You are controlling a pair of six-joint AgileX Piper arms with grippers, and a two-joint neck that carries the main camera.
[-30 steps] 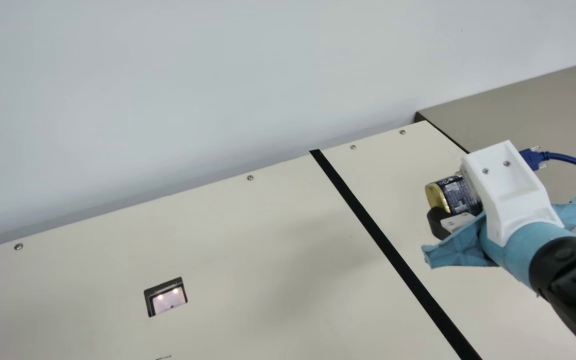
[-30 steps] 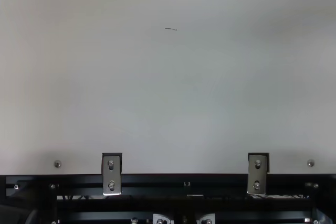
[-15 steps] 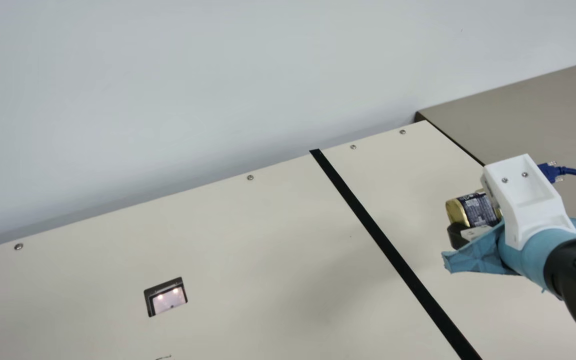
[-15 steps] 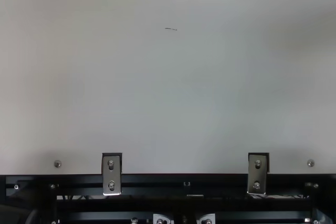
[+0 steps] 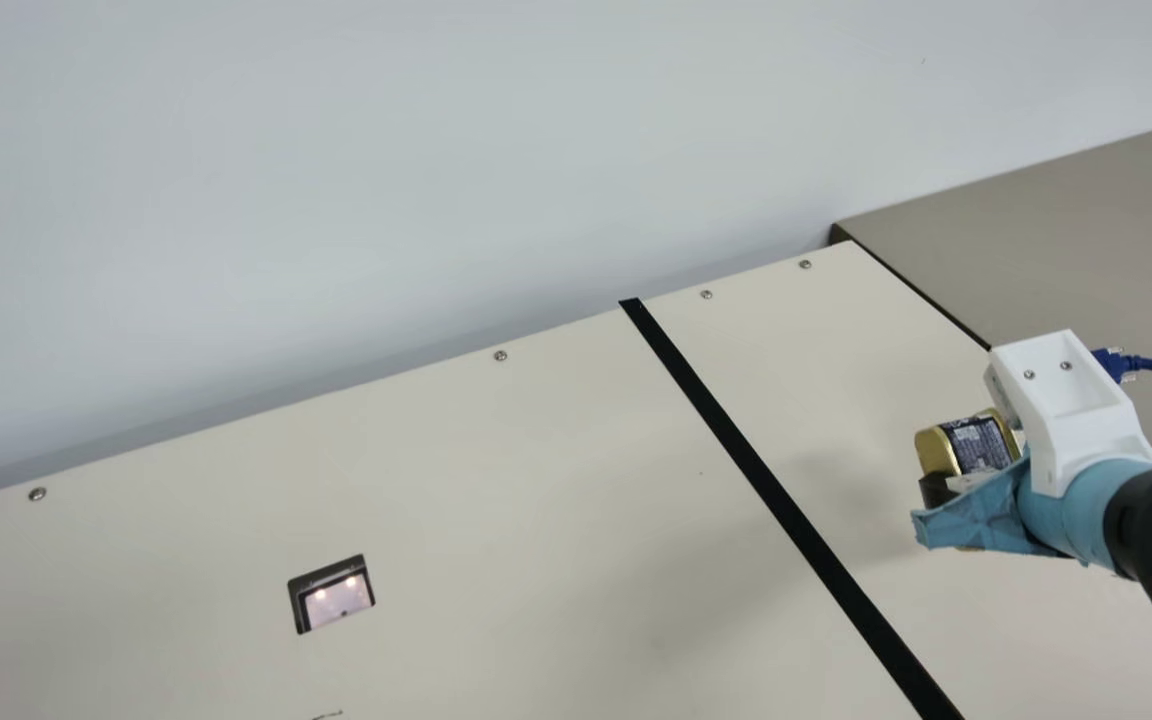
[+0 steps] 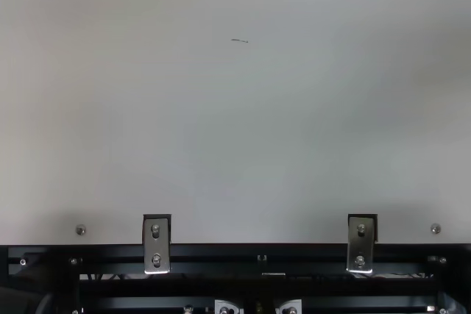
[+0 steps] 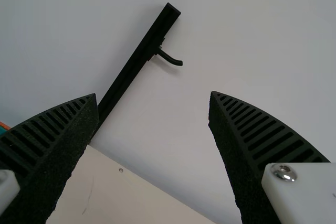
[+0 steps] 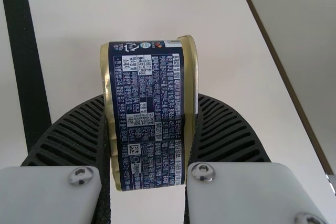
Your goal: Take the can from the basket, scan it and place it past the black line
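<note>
Step in hand: placement, judged from the can (image 5: 979, 446) being over the part of the table (image 5: 876, 370) beyond the black line (image 5: 729, 436), on the side away from the scanner window (image 5: 336, 598). Whether the scan registered cannot be confirmed from these views.

Right gripper (image 8: 151, 98): closed on the can, one ribbed finger against each gold end. Left gripper (image 7: 153, 94): jaws apart, nothing between them; it plays no evident part in this step.

Next move calls for lowering the can to the table clear of the black line, letting it settle, then opening the right gripper and backing off straight. The can appears to be above the surface; its exact clearance cannot be judged. Its ends face the fingers, so a quarter tilt before release would likely be needed to seat it on a flat end. Let go as held, it would land on its curved side and may tip or roll.

Condition of the can: squat, with rounded corners, gold metal ends and rims, dark blue wrap bearing dense pale print and a small square code. No dent or tear is visible on the label side.
</note>
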